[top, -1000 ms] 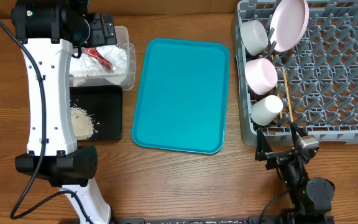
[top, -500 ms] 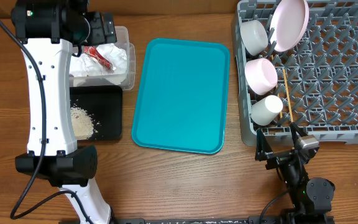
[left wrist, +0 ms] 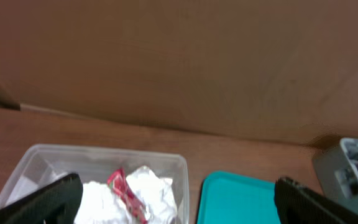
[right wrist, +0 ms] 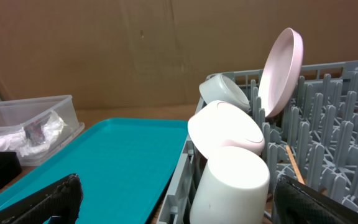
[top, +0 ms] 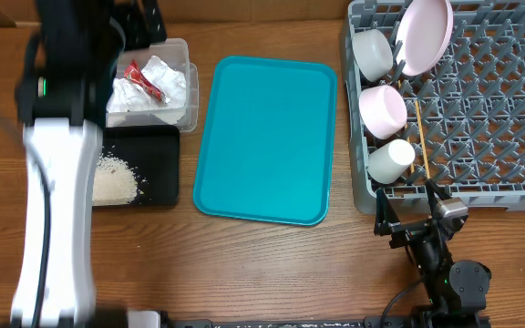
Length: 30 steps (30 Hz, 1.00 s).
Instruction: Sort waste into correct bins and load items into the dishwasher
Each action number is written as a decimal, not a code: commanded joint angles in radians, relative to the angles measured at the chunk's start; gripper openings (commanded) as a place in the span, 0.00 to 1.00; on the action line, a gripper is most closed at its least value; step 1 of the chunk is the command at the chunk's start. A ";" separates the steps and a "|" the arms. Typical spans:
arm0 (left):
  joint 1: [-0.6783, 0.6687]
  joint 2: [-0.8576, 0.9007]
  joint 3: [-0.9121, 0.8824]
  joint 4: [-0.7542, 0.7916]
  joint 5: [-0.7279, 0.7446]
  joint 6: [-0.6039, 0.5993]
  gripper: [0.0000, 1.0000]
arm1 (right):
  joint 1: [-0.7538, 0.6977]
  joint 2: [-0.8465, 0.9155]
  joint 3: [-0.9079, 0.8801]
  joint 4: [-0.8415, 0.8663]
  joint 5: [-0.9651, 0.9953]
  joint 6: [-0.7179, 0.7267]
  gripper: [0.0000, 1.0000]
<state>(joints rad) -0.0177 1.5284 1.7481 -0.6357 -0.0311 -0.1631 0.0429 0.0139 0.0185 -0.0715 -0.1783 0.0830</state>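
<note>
The clear tub (top: 182,55) holds the red sauce packet (top: 144,82) and crumpled white napkins (top: 167,77). Rice scraps (top: 117,178) lie in the black tray (top: 158,159). In the grey dish rack (top: 481,109) stand a pink plate (top: 424,35), a white bowl (top: 372,52), a pink bowl (top: 383,109), a white cup (top: 392,161) and chopsticks (top: 422,137). My left gripper (left wrist: 178,182) hangs open above the tub (left wrist: 104,155), holding nothing. My right gripper (right wrist: 178,186) is open and low, just in front of the cup (right wrist: 232,183) at the rack's near corner.
A teal serving tray (top: 267,137) lies flat between the bins and the rack. The left arm (top: 57,182) is blurred along the table's left side. A brown cardboard wall (left wrist: 179,62) stands behind the table.
The left arm has started moving and is now blurred. It has shifted left, uncovering more of the tub and the black tray. The right arm has not moved.
</note>
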 commanded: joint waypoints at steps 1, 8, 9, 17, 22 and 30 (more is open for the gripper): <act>0.013 -0.214 -0.288 0.112 0.010 0.060 1.00 | 0.008 -0.011 -0.011 0.006 0.005 0.008 1.00; 0.063 -0.582 -0.803 0.286 0.018 0.051 1.00 | 0.008 -0.011 -0.011 0.006 0.005 0.008 1.00; 0.068 -0.631 -0.868 0.310 0.021 0.051 1.00 | 0.008 -0.011 -0.011 0.006 0.005 0.008 1.00; 0.072 -0.985 -1.370 0.691 0.021 0.042 1.00 | 0.008 -0.011 -0.011 0.006 0.005 0.008 1.00; 0.071 -1.150 -1.561 0.790 0.021 0.043 1.00 | 0.008 -0.011 -0.011 0.006 0.005 0.008 1.00; 0.072 -1.363 -1.725 0.797 0.011 0.044 1.00 | 0.008 -0.011 -0.011 0.006 0.005 0.008 1.00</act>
<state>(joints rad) 0.0486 0.2234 0.0631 0.1547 -0.0193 -0.1276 0.0463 0.0128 0.0185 -0.0711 -0.1787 0.0849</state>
